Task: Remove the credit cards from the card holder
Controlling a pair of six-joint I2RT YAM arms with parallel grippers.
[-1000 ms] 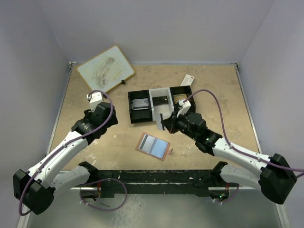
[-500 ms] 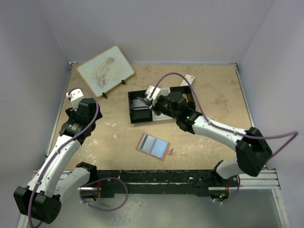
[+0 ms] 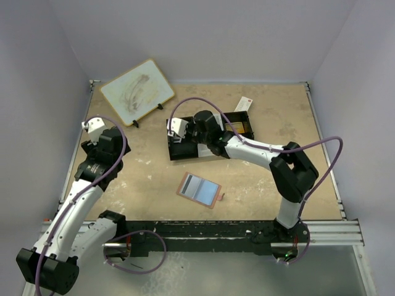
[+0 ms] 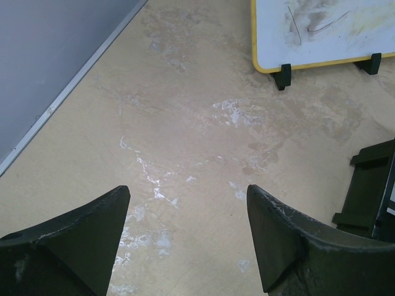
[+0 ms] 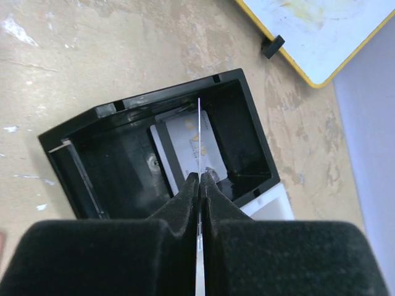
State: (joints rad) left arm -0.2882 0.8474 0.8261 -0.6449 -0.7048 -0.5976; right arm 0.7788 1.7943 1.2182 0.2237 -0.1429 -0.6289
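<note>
Progress: I've just swung the right fingers (image 5: 199, 179), pinching a credit card (image 5: 199, 135), over the tray (image 5: 111, 112) bay holding a silvery card (image 5: 184, 148), so drop's next; left fingers (image 4: 188, 209) spread, empty; card holder (image 3: 199, 189) open on the bench (image 3: 296, 123).

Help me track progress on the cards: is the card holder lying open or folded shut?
Open. The card holder lies spread flat on the table, its glossy bluish inside facing up in the top view.
</note>
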